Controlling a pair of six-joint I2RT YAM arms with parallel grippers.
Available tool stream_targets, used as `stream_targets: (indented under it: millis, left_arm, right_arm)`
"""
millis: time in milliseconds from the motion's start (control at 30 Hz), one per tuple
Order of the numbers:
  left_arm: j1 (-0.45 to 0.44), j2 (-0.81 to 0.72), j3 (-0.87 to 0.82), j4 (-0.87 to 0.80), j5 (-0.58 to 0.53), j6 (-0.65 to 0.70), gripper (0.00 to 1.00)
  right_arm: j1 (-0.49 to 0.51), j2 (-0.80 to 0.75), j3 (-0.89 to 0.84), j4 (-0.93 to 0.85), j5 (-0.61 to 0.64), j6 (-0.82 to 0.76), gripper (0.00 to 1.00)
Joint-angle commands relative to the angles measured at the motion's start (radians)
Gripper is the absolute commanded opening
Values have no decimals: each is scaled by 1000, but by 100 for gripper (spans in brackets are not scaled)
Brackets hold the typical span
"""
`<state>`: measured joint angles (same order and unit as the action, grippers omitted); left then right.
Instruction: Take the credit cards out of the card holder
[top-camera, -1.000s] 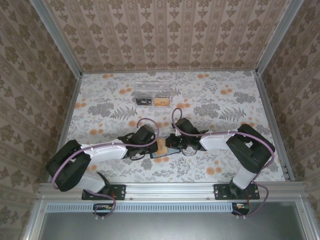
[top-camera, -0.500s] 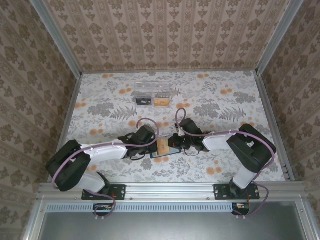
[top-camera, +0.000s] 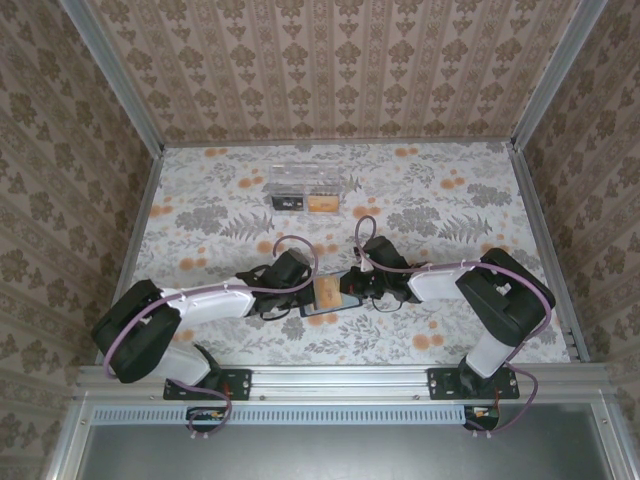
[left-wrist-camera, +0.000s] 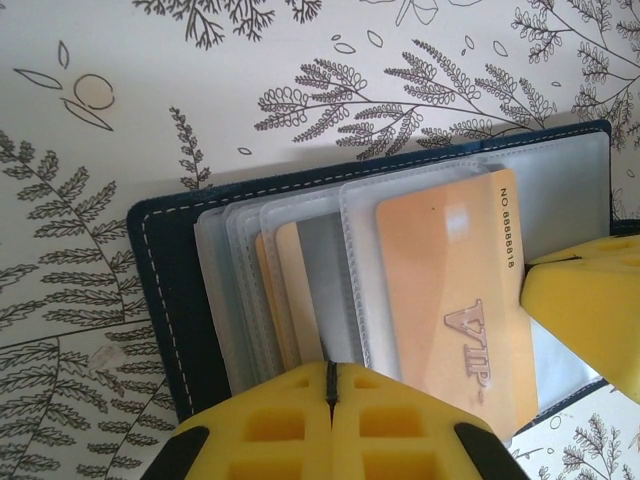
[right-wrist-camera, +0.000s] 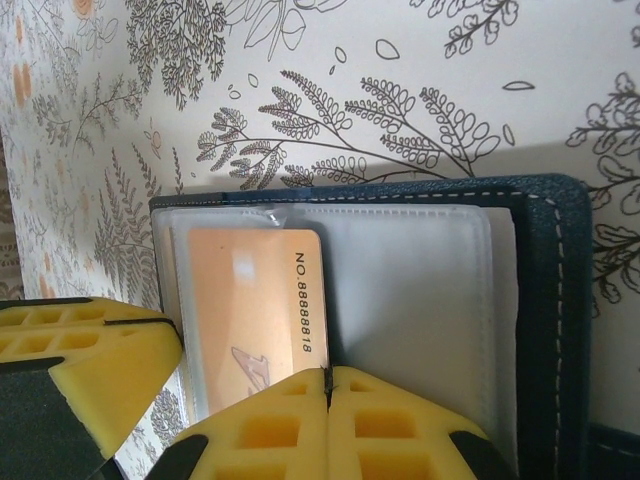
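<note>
Card holder (left-wrist-camera: 165, 290) open flat on bench (left-wrist-camera: 120, 130), near edge, between the arms. Left tool (left-wrist-camera: 330, 415) pressed together at clear sleeves (left-wrist-camera: 240, 290). Right tool (right-wrist-camera: 328, 425) pressed together at edge of orange VIP card (left-wrist-camera: 450, 290). Cannot tell if anything pinched in either.

Risks:
- dragging whole holder along with card, no visible pin-down
- catching sleeve with card, lifting the stack
- slipping off thin glossy card
- missing second tan card (left-wrist-camera: 287, 300) tucked behind
</note>
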<state>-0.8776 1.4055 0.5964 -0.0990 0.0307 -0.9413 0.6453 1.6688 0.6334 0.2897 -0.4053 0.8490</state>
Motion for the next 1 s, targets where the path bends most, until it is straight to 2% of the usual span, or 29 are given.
stream_targets:
  millis: [0, 233, 400, 533, 700, 867, 967]
  left_arm:
    - [-4, -38, 20, -115, -27, 19, 7]
    - [-4, -105, 46, -194, -61, 47, 6]
    - [-12, -122, 47, -121, -19, 66, 20]
    - [-24, -81, 85, -92, 0, 88, 21]
    - [-34, -7, 109, -69, 9, 86, 16]
    - [-39, 47, 109, -69, 2, 70, 0]
    - [-39, 73, 113, -106, -15, 56, 0]
  right_arm:
    - [12, 26, 22, -7, -12, 7, 0]
    - [16, 36, 28, -11, 16, 8, 0]
    - [17, 33, 26, -11, 11, 8, 0]
    - [17, 32, 27, -11, 10, 8, 0]
    - [19, 33, 28, -11, 7, 10, 0]
    - [21, 30, 26, -10, 8, 10, 0]
    - [20, 26, 25, -12, 9, 9, 0]
